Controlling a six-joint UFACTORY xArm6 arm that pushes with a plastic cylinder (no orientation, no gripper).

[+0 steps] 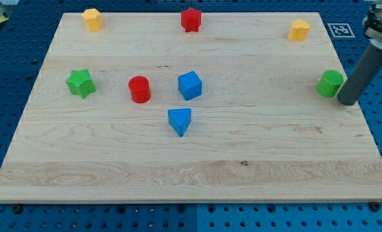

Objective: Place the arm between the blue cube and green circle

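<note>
My tip, a plain rod end holding nothing, sits just right of the green cylinder, well apart from the blue cube on the wooden board.

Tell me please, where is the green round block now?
The green round block sits near the wooden board's right edge in the camera view, at mid-height. My tip is just to its right, far from the blue cube.

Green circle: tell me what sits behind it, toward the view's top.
Behind the green circle only bare board shows. My tip stands at its right side, covering a little board there.
</note>
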